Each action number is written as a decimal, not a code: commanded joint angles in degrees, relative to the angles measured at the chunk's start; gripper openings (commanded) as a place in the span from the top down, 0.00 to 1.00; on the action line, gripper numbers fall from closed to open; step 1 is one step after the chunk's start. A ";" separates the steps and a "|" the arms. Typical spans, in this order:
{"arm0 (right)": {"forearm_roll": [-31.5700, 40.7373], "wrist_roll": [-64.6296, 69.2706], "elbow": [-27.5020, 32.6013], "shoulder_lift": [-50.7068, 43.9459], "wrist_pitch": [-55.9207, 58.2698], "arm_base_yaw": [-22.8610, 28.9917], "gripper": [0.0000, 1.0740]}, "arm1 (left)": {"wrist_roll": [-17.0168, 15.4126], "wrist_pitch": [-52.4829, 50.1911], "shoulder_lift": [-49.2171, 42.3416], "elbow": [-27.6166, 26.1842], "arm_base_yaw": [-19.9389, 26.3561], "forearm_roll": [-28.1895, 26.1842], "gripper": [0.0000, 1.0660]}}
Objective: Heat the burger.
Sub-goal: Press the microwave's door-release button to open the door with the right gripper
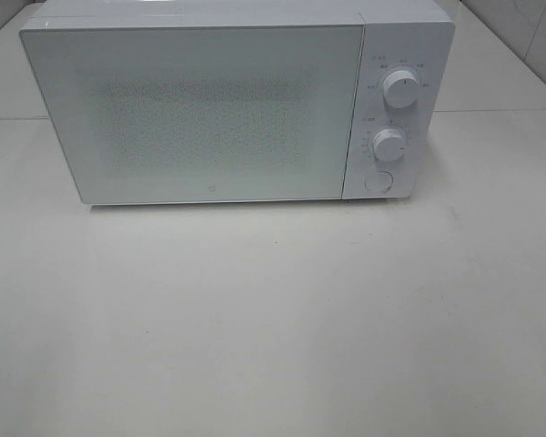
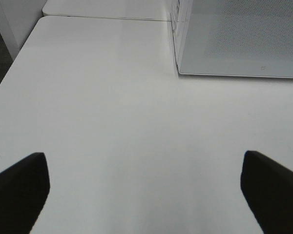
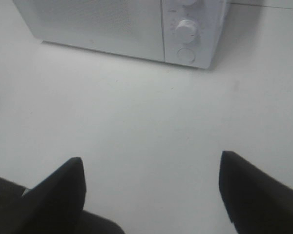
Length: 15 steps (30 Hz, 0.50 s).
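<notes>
A white microwave is set at the far side of a white table, its door shut flush against the control panel on the right. The whole near half of the table is left as bare surface in front of the door. A seam between table tops is seen running right from the microwave's far corner. In the left wrist view the table's left edge is shown dropping to dark floor.

Two round knobs, upper and lower, are stacked on the panel above a round button. Small markings are printed around the knobs and a tiny mark sits low on the door, but none can be read.

The left gripper is held above the table with its jaws spread wide and nothing between them. The right gripper is likewise parted and empty, pointed toward the panel.

The burger is shown in no view; its place cannot be told.
</notes>
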 commanded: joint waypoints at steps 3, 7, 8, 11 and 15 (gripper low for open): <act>-0.40 0.40 0.63 -7.05 0.11 -7.16 0.31 | -0.34 -0.92 -0.34 0.00 0.29 -0.23 0.04; -0.40 0.40 2.92 -13.69 0.40 -12.26 0.31 | -0.34 -0.92 -0.34 0.00 0.29 -0.23 0.04; -0.46 0.40 3.44 -14.95 0.46 -13.18 0.31 | -0.34 -0.92 -0.34 0.00 0.29 -0.23 0.04; -0.69 0.40 5.16 -18.05 0.52 -15.36 0.31 | -0.34 -0.92 -0.34 0.00 0.29 -0.23 0.04; -1.32 0.40 7.28 -20.57 0.92 -16.62 0.31 | -0.34 -0.92 -0.34 0.00 0.29 -0.23 0.04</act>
